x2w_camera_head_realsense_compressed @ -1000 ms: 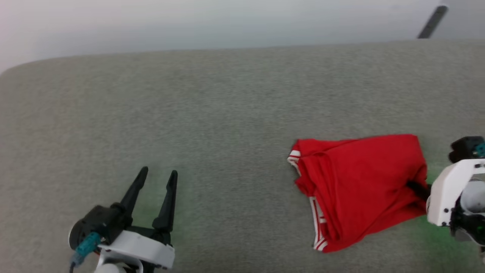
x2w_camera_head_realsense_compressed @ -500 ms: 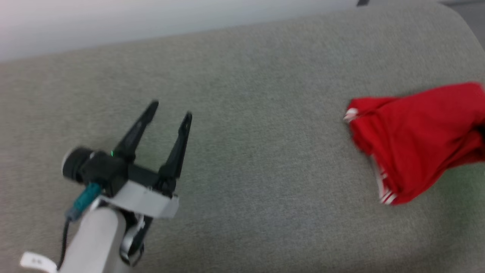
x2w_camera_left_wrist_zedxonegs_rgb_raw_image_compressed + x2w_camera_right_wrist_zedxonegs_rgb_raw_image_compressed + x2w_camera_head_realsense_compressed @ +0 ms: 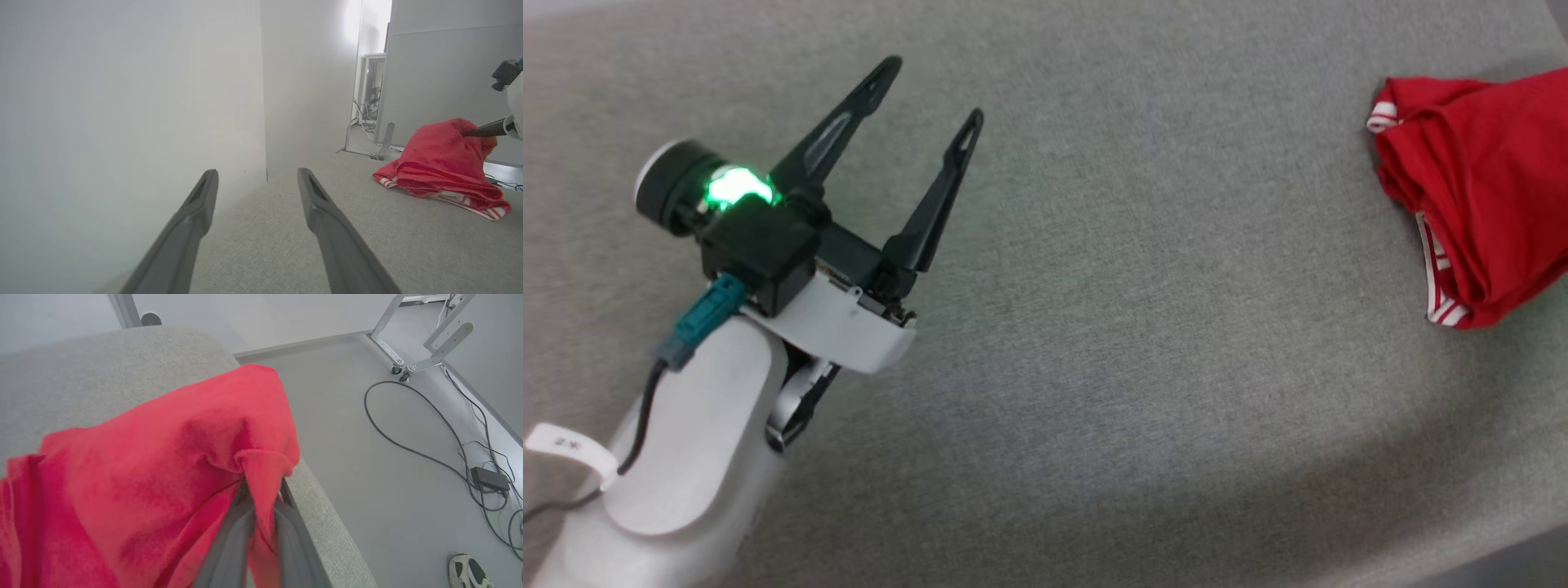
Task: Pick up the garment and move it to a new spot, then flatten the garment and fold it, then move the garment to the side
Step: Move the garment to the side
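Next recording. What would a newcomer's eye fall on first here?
The bright red garment, bunched near the right edge of the grey cushion, with a fold pinched in the shut right gripper. Next, the left gripper at the left, fingers spread open over bare cushion, a green light glowing on its wrist.

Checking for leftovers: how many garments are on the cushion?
1: the red garment at the cushion's right edge, pinched by the right tool. Others may lie outside view.
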Robot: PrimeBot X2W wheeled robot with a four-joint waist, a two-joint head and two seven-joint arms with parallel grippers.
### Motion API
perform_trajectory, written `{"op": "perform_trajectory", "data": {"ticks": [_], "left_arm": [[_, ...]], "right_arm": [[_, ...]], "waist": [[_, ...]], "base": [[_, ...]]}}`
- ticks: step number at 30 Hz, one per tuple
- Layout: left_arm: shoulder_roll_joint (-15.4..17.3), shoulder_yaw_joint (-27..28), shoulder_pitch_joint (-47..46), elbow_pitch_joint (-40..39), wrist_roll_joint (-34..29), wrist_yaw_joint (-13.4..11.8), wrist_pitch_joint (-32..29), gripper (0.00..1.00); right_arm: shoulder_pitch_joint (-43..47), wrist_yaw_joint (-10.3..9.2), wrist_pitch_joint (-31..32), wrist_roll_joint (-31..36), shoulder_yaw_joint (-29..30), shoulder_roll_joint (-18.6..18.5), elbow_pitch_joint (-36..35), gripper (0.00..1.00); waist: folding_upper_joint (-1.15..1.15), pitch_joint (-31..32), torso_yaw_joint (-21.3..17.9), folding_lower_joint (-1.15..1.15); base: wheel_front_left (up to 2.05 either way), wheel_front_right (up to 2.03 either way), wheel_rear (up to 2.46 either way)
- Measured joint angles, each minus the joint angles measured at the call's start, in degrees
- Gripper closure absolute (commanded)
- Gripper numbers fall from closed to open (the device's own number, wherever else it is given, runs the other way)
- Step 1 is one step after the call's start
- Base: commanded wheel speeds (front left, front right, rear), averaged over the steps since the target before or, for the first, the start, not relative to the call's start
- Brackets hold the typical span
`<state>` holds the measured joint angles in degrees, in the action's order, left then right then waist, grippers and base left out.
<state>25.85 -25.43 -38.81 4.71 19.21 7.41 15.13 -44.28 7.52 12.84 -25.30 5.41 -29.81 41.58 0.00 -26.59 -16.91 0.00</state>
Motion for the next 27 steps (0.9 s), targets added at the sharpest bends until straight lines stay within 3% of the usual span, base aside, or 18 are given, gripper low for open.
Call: {"op": "perform_trajectory", "data": {"ticks": [16, 17, 18, 19, 20, 27], "left_arm": [[2.55, -1.87, -2.79, 1.45, 0.51, 0.0, 0.0, 0.0], [2.47, -1.75, -2.65, 1.66, 0.51, 0.0, 0.0, 0.0], [2.33, -1.55, -2.38, 1.82, 0.51, 0.0, 0.0, 0.0], [2.05, -1.31, -2.14, 1.97, 0.51, 0.0, 0.0, 0.0], [1.68, -1.1, -1.92, 2.09, 0.52, 0.0, 0.0, 0.0], [-1.54, 0.79, 1.12, 3.18, 0.29, 0.0, 0.0, 0.0]], "right_arm": [[-9.64, 0.01, -15.13, 10.32, 2.25, 1.94, 18.78, 1.0], [-10.03, 0.01, -15.84, 10.96, 2.45, 1.82, 19.6, 0.88], [-10.45, 0.01, -16.44, 11.52, 2.71, 1.69, 20.46, 0.62], [-10.69, 0.01, -16.75, 11.92, 2.88, 1.48, 21.25, 0.12], [-10.82, 0.01, -17.15, 12.38, 3.07, 1.22, 22.01, 0.0], [-11.92, 0.0, -18.26, 14.33, 2.26, -0.78, 24.59, 0.0]], "waist": [[0.0, -4.06, -2.25, 0.0], [0.0, -3.85, -2.18, 0.0], [0.0, -3.59, -2.1, 0.0], [0.0, -3.31, -2.01, 0.0], [0.0, -3.0, -1.9, 0.0], [0.0, 0.22, -0.59, 0.0]], "base": [[0.0, 0.0, 0.0], [0.0, 0.0, 0.0], [0.0, 0.0, 0.0], [0.0, 0.0, 0.0], [0.0, 0.0, 0.0], [0.0, 0.0, 0.0]]}}
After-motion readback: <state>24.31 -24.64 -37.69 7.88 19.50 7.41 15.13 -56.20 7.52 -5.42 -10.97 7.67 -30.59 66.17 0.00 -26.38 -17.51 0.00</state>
